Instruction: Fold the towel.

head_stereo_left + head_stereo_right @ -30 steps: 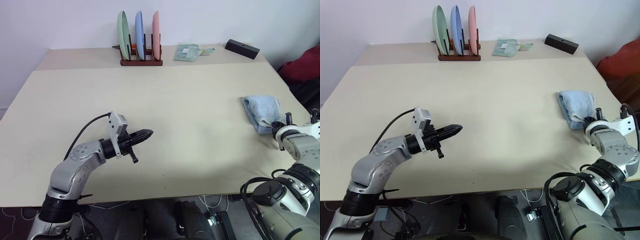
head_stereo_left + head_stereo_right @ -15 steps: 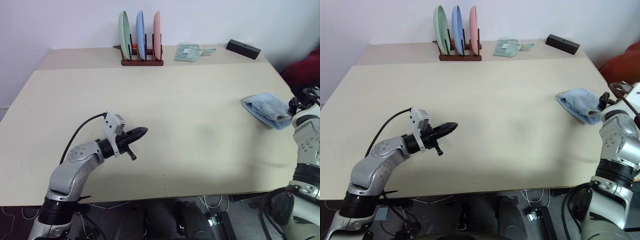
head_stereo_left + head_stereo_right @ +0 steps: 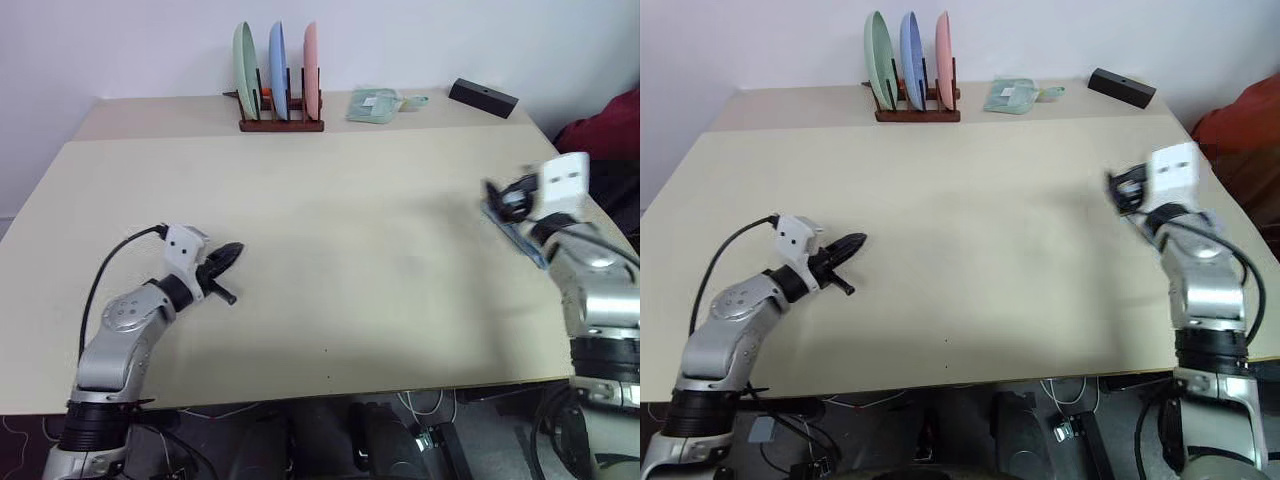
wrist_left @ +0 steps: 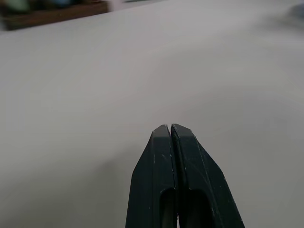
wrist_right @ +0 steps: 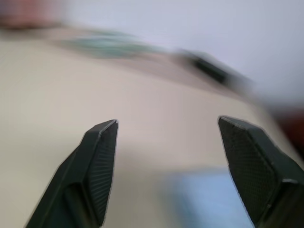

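Observation:
The light-blue towel [image 5: 204, 199] lies near the table's right edge. My right arm covers most of it in the head views, where just a blue strip [image 3: 518, 238] shows beside the wrist. My right gripper [image 3: 500, 196] hovers above the towel, open, its two fingers [image 5: 99, 156] wide apart with nothing between them. Over the table's left front part, far from the towel, my left gripper [image 3: 226, 256] is shut and empty, its fingertips [image 4: 170, 128] pressed together.
A wooden rack with three upright plates [image 3: 280, 85] stands at the back of the table [image 3: 350, 250]. Next to it lie a pale-green packet [image 3: 375, 104] and a black box [image 3: 484, 97]. Something red [image 3: 612, 132] sits beyond the right edge.
My right gripper opened, let go of the towel, rose and swung inward over it with the wrist rolling. My left gripper drew back to the left, still shut.

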{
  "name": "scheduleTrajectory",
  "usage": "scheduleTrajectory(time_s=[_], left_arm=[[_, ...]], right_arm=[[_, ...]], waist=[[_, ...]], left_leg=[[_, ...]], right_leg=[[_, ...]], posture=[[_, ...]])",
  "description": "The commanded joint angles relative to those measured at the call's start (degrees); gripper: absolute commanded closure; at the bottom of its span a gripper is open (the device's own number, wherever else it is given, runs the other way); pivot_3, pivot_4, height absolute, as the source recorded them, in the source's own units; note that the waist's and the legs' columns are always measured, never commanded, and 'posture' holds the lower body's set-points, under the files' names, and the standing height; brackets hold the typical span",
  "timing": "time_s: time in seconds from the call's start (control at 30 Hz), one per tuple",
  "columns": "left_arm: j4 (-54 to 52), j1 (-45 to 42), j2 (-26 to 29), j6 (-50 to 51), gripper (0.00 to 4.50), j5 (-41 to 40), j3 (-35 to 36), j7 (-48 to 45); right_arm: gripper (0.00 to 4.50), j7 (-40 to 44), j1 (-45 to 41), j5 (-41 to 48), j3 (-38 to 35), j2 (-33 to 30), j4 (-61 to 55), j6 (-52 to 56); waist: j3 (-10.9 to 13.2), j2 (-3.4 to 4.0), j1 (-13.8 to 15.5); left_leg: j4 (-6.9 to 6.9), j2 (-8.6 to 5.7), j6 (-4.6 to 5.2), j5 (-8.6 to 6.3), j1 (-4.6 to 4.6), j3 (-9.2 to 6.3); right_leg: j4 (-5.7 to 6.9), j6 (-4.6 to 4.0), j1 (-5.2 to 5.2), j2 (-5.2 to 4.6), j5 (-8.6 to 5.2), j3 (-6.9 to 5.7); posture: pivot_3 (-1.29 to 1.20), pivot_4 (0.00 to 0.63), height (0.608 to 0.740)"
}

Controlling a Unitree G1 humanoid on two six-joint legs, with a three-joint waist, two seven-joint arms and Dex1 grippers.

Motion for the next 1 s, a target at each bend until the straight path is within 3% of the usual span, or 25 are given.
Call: scheduleTrajectory(time_s=[0.03,0.07,0.17,0.33,1.0], left_arm=[[2.0,1.3,1.2,-4.6,4.5,2.6,4.4,2.2],[2.4,1.5,1.2,-5.0,4.5,2.8,4.7,2.4],[2.8,3.0,1.2,-6.7,3.67,4.2,4.9,2.9],[2.3,3.0,0.2,-7.6,1.31,5.9,4.1,4.5],[-2.9,4.2,-1.8,-3.1,1.31,4.8,4.8,4.6]], right_arm=[[0.27,6.1,-1.1,-0.7,1.5,-1.4,1.3,-3.2],[0.07,6.8,-1.4,-1.1,1.7,-1.3,2.5,-3.8],[0.0,11.5,-3.0,-0.4,2.4,-0.9,6.7,-5.7],[0.0,18.2,-3.8,1.5,2.0,-0.5,9.2,-6.1],[0.0,24.1,-5.2,0.0,0.8,1.3,25.5,-17.4]], waist=[[0.0,0.0,0.2],[0.0,-0.01,0.5],[0.0,-0.02,1.0],[0.0,-0.03,1.3],[0.0,-0.03,1.1]], left_leg=[[0.0,-0.02,0.0,0.0,-0.01,0.0],[0.01,-0.03,0.0,0.0,-0.01,0.01],[0.07,-0.15,0.01,-0.01,-0.06,0.0],[0.07,-0.09,0.02,-0.02,-0.05,-0.03],[0.07,-0.07,-0.04,0.01,-0.01,-0.02]], right_leg=[[0.01,0.0,0.0,-0.03,0.0,-0.01],[-0.01,0.0,0.0,-0.07,0.0,-0.01],[-0.06,0.0,0.06,-0.23,0.0,-0.04],[-0.11,0.0,0.07,-0.29,0.01,-0.04],[-0.01,-0.01,0.06,-0.3,0.02,-0.04]], posture=[[0.0,0.15,0.74],[0.0,0.15,0.74],[0.0,0.15,0.74],[0.0,0.15,0.74],[0.0,0.15,0.74]])
